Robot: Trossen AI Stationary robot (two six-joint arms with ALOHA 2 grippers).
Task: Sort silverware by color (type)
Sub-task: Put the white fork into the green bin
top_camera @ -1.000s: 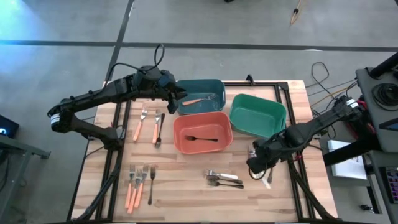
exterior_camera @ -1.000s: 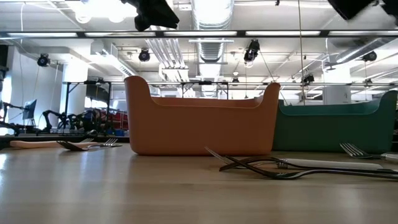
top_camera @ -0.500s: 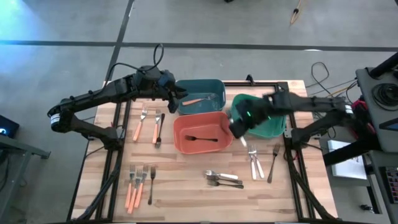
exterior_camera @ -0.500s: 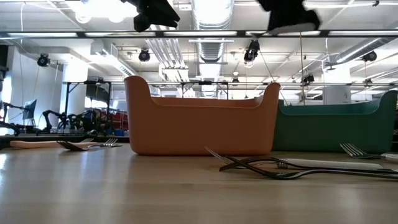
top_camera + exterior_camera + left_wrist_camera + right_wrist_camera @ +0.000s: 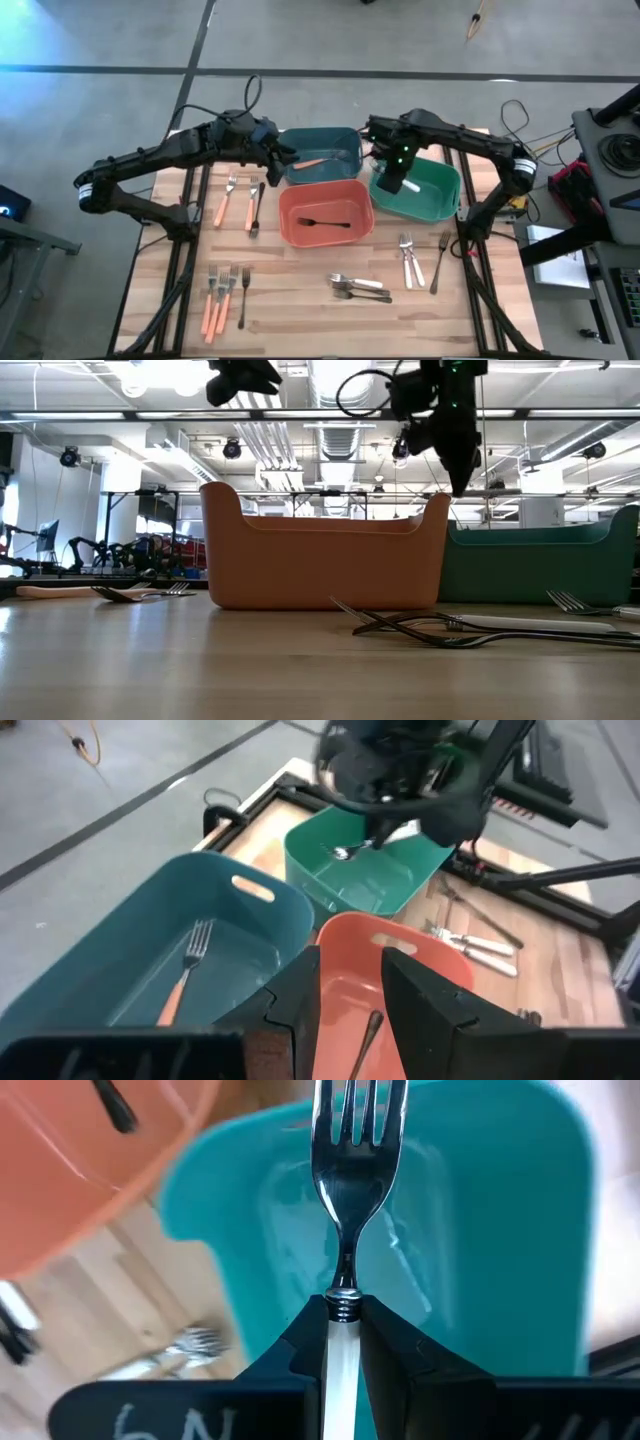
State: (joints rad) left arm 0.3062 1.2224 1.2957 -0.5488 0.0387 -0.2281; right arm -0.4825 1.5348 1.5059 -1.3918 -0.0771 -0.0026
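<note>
My right gripper (image 5: 393, 180) hangs over the green bin (image 5: 435, 195), shut on a fork with a shiny metal head (image 5: 350, 1140) and a pale handle. My left gripper (image 5: 280, 160) waits open and empty above the left end of the teal bin (image 5: 345, 145), where an orange-handled fork (image 5: 185, 970) lies. A black fork (image 5: 322, 222) lies in the orange-red bin (image 5: 300, 240). More silverware lies flat on the table: orange-handled forks (image 5: 222, 207), a lower-left group (image 5: 220, 298), silver pieces (image 5: 360, 288) and forks (image 5: 410, 262) at the right. My right gripper pinches the fork's pale handle (image 5: 342, 1342) just behind the neck, between its two fingers (image 5: 305, 1342). The fork lies level across the fingers and its tines stick out to one side. It is lifted clear, above the inside of the green bin (image 5: 480, 1260).
The three bins stand close together at the table's far middle. The two arms are near each other over the bins. Bare wood (image 5: 300, 320) shows at the table's near middle. Metal frame rails (image 5: 185, 260) run along the left and right sides.
My right gripper has risen from the forks at the table's right near side and swung toward the far edge and leftward to above the green bin, carrying one pale-handled fork lifted clear of the table. The other forks stayed on the wood.
</note>
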